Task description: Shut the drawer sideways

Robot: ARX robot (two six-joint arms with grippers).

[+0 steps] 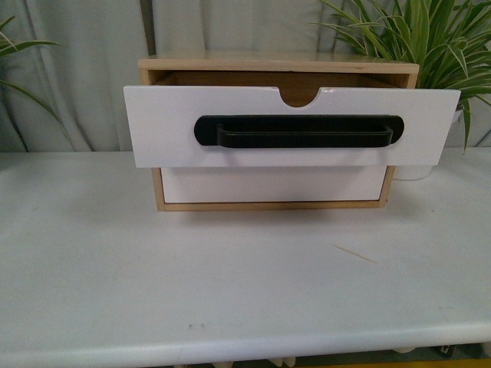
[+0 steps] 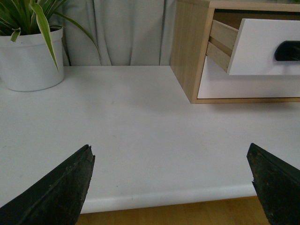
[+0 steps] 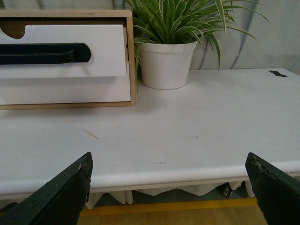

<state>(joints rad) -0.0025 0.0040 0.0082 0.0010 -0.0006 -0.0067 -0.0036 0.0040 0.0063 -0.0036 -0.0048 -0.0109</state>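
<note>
The drawer (image 1: 176,126) stands pulled out of the top slot of the wooden cabinet (image 1: 276,63), at the far middle of the counter (image 1: 230,268). Its white front faces the near side and overhangs the plain lower drawer (image 1: 272,185). The front's long axis, and that of the black bar handle (image 1: 299,132), runs left to right, so closing it looks to call for a push towards the far side.

Neither arm shows in the front view. The left claw (image 2: 169,152) hangs over the near edge of the counter, with the drawer far and to its right. The right claw (image 3: 168,159) hangs over the same edge, with the drawer far and to its left. Both are well apart from it, and I cannot tell which is nearer.

Each claw has its jaws spread wide, holding nothing and touching nothing. A potted plant (image 3: 165,63) stands just right of the cabinet, another pot (image 2: 30,61) well to its left
</note>
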